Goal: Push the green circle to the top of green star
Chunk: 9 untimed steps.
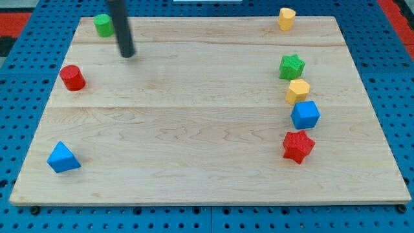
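The green circle [103,24] stands at the board's top left corner. The green star [292,66] sits at the right side of the board, far from it. My tip [127,54] rests on the board just right of and below the green circle, with a small gap between them. The dark rod rises from the tip to the view's top edge.
The wooden board [207,129] lies on a blue pegboard. A red cylinder [72,77] is at the left, a blue triangle [63,158] at the bottom left. A yellow block [286,18] is at the top right. Below the star are a yellow hexagon [297,91], a blue cube [305,115] and a red star [297,146].
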Available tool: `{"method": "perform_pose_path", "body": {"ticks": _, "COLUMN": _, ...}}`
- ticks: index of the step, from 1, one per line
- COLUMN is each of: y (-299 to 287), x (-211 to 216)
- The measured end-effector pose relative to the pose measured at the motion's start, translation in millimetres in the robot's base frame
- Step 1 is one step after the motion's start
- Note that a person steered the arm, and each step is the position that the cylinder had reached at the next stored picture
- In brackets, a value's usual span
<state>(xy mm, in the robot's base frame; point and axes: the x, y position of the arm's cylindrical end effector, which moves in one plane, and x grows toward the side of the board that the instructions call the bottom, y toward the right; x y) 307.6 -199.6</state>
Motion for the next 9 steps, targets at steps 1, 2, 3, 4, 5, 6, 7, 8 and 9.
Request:
{"method": "perform_pose_path", "body": {"ticks": 1, "y": -51.1, "x": -18.6}}
{"method": "perform_pose_path", "body": {"ticks": 2, "y": -71.6, "x": -61.4}}
{"method": "perform_pose_path", "body": {"ticks": 3, "y": -84.7, "x": -63.7}}
{"method": "perform_pose_path", "body": {"ticks": 4, "y": -39.9, "x": -68.7}}
{"method": "perform_pose_path", "body": {"ticks": 5, "y": -35.9, "x": -68.7}}
{"method": "perform_pose_path", "body": {"ticks": 6, "y": -35.7, "x": -68.7}}
{"method": "perform_pose_path", "body": {"ticks": 7, "y": -39.4, "x": -69.6}}
{"method": "perform_pose_path", "body": {"ticks": 8, "y": -38.5, "x": -84.1}}
{"method": "perform_pose_path", "body": {"ticks": 9, "y": -37.4, "x": -87.0}}
